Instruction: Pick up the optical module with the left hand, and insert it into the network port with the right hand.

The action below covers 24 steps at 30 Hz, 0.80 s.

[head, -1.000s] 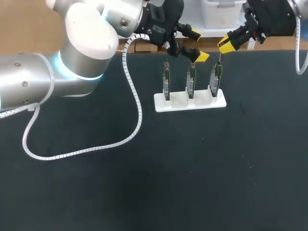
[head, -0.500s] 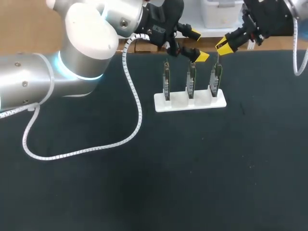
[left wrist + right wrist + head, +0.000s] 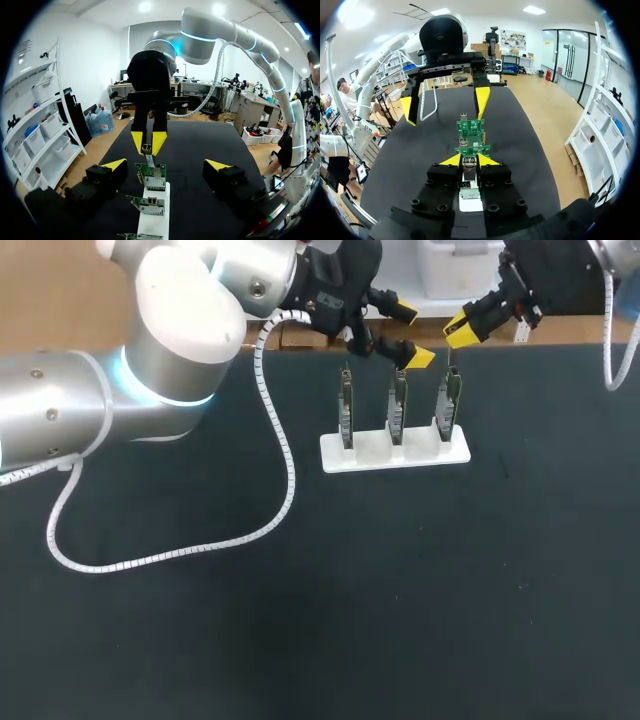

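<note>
1. Nearest the robot lies a bare stretch of the dark worktop (image 3: pixel 400 620). The white coiled cable (image 3: pixel 170 558) of the left arm (image 3: pixel 150 350) curves across its left part.
2. Farther in, a white holder (image 3: pixel 395 452) rests flat on the worktop. It carries three green circuit boards standing upright in a row: the left board (image 3: pixel 345 405), the middle board (image 3: pixel 398 405) and the right board (image 3: pixel 447 405).
3. The left tool (image 3: pixel 410 335) hangs behind and above the middle board. Its yellow-tipped fingers are spread wide. In the left wrist view the row of boards runs ahead between the two fingers, apart from both.
4. The right tool (image 3: pixel 469 159) sits above the right board, at the far end of the row from the left arm. Its fingers are pressed in from two sides, pinching the optical module (image 3: pixel 146 148).
5. The optical module is small and silvery. It hangs between the right tool's yellow tips, just over the top edge of the right board. Whether it touches that board cannot be told.
</note>
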### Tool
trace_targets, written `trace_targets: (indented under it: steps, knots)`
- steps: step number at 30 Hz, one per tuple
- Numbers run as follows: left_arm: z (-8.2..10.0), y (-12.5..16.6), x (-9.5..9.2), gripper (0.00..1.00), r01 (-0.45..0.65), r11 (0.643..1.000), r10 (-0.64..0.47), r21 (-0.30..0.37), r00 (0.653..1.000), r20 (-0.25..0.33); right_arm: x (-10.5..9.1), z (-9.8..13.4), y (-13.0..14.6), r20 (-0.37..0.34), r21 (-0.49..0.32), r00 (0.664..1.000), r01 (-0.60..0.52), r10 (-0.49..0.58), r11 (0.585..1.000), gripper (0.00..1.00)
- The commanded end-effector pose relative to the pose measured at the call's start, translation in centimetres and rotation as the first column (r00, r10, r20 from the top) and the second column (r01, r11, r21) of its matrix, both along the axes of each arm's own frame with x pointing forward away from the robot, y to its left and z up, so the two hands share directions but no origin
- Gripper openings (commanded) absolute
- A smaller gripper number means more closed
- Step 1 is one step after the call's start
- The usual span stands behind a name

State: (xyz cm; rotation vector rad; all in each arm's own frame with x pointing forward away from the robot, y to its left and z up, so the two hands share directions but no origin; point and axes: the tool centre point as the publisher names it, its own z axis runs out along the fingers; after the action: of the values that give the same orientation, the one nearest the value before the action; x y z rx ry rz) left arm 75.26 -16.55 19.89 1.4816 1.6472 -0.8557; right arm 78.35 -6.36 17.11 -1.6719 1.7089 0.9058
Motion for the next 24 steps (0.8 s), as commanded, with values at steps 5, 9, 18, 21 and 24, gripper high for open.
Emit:
trace_targets:
  steps: [5,9,18,21,24]
  knots:
    - [0.1,-0.1,0.1,1.00,-0.001,1.000,0.001,0.007,1.000,-0.004,0.4,-0.5,-0.3,-0.012,-0.002,1.000,0.001,-0.001,1.000,0.00]
    - [0.1,-0.1,0.1,1.00,-0.001,1.000,0.001,0.007,1.000,-0.004,0.5,-0.5,-0.4,-0.015,-0.002,1.000,0.010,-0.010,1.000,0.00]
    - [0.1,-0.1,0.1,1.00,-0.001,1.000,0.001,0.007,1.000,-0.004,0.5,0.1,-0.4,-0.002,0.023,1.000,0.013,-0.013,1.000,0.00]
    - [0.1,-0.1,0.1,1.00,-0.001,1.000,0.001,0.007,1.000,-0.004,0.4,0.5,-0.8,0.005,0.030,1.000,0.023,-0.023,0.999,0.00]
    - [0.1,-0.1,0.1,1.00,-0.001,1.000,0.001,0.007,1.000,-0.004,0.2,0.6,-1.1,0.008,0.031,1.000,0.026,-0.026,0.999,0.00]
